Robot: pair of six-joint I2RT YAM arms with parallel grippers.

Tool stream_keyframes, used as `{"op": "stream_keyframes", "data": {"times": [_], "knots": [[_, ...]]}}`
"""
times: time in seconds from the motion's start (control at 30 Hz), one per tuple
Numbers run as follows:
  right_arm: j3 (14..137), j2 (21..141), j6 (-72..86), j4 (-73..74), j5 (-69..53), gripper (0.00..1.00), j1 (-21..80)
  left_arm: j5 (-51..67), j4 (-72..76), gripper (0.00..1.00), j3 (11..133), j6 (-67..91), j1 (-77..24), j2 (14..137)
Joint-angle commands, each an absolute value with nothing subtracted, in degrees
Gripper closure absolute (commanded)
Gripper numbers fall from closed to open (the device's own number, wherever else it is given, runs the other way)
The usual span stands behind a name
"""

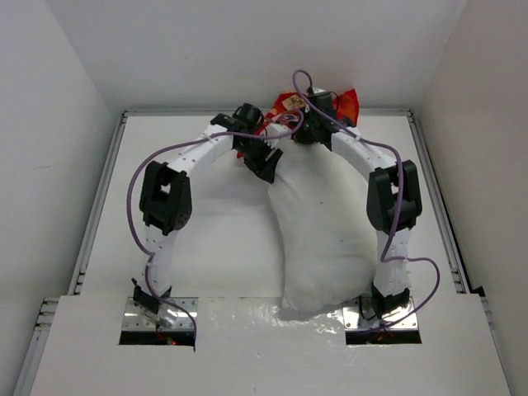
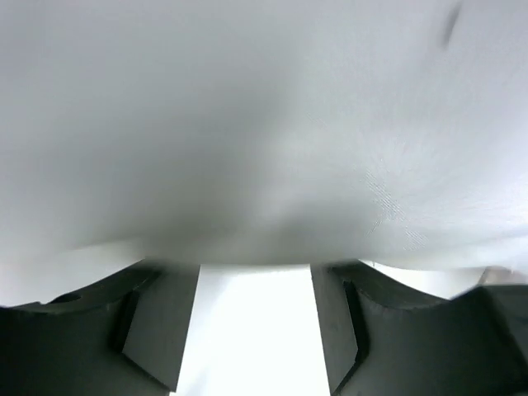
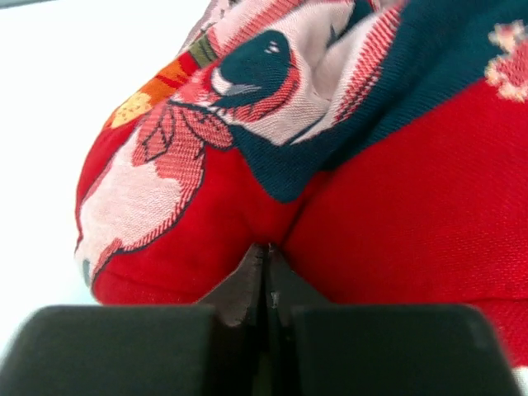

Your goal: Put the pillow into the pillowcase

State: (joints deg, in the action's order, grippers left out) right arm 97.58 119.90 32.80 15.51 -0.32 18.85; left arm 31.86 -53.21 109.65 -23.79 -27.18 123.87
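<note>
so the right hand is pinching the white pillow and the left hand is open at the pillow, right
No: the right hand is shut on the red pillowcase, not the pillow, as the right wrist view shows. The left hand is indeed open at the pillow.

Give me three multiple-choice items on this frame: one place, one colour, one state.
1. Where is the pillowcase on the table?
A. At the far edge, beyond the far end of the pillow
B. At the near edge, between the arm bases
C. On the left side, beside the left arm

2. What colour is the pillow?
A. Red
B. Teal
C. White

3. What state is the right gripper in?
A. Open, clear of any cloth
B. Shut on the pillowcase
C. Shut on the pillow

Answers:
1 A: the top view shows the red cloth bunched at the far edge.
2 C: it is plain white in the top view.
3 B: the right wrist view shows its fingers closed together on red fabric.
</note>
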Motion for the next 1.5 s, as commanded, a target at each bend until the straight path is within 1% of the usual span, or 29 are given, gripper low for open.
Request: {"op": "stream_keyframes", "data": {"times": [0.0,0.03,0.1,0.13,0.17,0.23,0.27,0.3,0.4,0.53,0.63,0.73,0.77,0.83,0.87,0.9,1.0,1.03,1.07,1.1,1.13,1.17,1.2,1.27,1.3,1.37,1.4,1.43,1.47], "knots": [[97.73,114.97,26.30,18.89,-3.35,0.93,19.16,27.53,-53.26,0.46,119.07,-22.24,-23.83,121.12],[99.04,114.26,23.41,19.68,-3.25,0.79,19.07,26.90,-52.48,0.46,119.87,-21.11,-21.47,120.68],[100.10,111.90,21.02,21.53,-2.29,0.64,19.16,24.54,-47.76,0.46,119.01,-17.41,-19.26,118.84],[100.63,111.10,18.92,21.79,-2.02,0.40,19.16,23.39,-46.25,0.46,118.22,-16.97,-18.12,118.05],[101.07,110.22,17.94,22.93,-1.59,0.29,19.25,21.29,-45.27,0.43,116.65,-18.62,-18.02,117.34],[102.03,108.11,16.01,24.51,-0.18,0.17,19.33,21.01,-43.69,0.35,115.32,-22.39,-18.02,117.94],[102.04,107.41,15.65,26.00,-0.09,0.07,19.51,20.31,-42.55,0.33,112.96,-23.54,-18.02,118.38],[101.95,105.66,15.38,26.71,1.30,0.03,19.77,19.43,-39.75,0.31,111.72,-24.16,-18.02,118.91],[99.33,102.93,13.81,28.47,3.51,0.01,22.40,17.67,-36.05,0.30,111.09,-25.22,-17.93,122.42],[92.22,98.71,10.29,29.44,8.17,0.01,31.09,18.28,-30.77,0.29,110.04,-26.63,-18.02,125.24],[88.17,98.35,14.65,29.71,8.88,0.01,33.48,18.11,-28.66,0.29,109.69,-26.55,-18.02,126.99],[84.56,99.22,19.75,29.36,11.16,0.01,33.92,14.95,-25.41,0.48,109.16,-25.66,-17.93,127.97],[84.03,100.10,20.47,29.36,12.21,0.01,34.01,14.16,-24.10,0.65,108.81,-25.49,-17.84,128.14],[82.36,101.16,21.71,28.14,13.53,0.01,34.01,14.06,-23.21,0.80,107.85,-24.96,-17.84,127.88],[81.74,102.38,21.88,27.52,15.36,0.01,34.01,14.15,-23.03,0.96,107.67,-24.53,-17.84,127.71],[81.22,103.35,21.97,26.99,16.25,0.01,34.01,14.67,-23.29,1.00,107.49,-24.35,-17.75,127.53],[83.39,108.53,22.15,26.98,18.97,0.01,34.01,17.04,-25.66,1.00,107.49,-23.91,-17.40,125.95],[84.80,110.28,21.80,28.37,19.33,0.02,33.75,18.44,-26.88,1.00,108.71,-23.56,-17.32,125.43],[86.64,112.30,21.62,29.52,19.51,0.11,33.66,19.41,-29.33,1.00,109.59,-23.38,-17.23,125.25],[91.10,116.24,22.06,32.32,18.90,0.32,32.97,20.64,-30.66,1.00,110.30,-23.29,-17.05,124.72],[93.32,118.02,22.93,33.56,18.20,0.60,32.26,23.35,-31.89,1.00,111.69,-23.29,-17.05,124.46],[97.69,119.52,24.16,34.79,16.98,1.00,30.25,25.03,-34.51,1.00,112.40,-23.38,-17.05,124.19],[99.56,121.18,26.69,35.50,14.79,1.00,29.19,26.79,-35.85,1.00,113.28,-23.64,-17.05,123.67],[102.29,121.03,30.30,33.59,5.91,1.00,26.64,31.52,-40.31,1.00,116.27,-23.20,-17.31,123.40],[102.91,118.94,34.59,28.44,3.89,1.00,24.54,32.86,-41.82,1.00,118.63,-23.73,-17.66,123.31],[101.70,115.24,39.18,21.13,6.22,1.00,23.38,33.57,-46.38,1.00,120.84,-25.22,-18.71,123.22],[98.56,113.05,42.51,17.00,8.33,1.00,23.03,33.66,-47.54,1.00,121.72,-27.23,-19.76,123.14],[97.05,108.94,44.63,9.22,11.31,1.00,22.94,34.01,-48.59,1.00,122.77,-27.94,-20.12,122.96],[95.38,107.16,46.56,5.57,17.17,1.00,23.03,35.58,-50.17,1.00,122.96,-28.38,-20.47,122.87]]}}
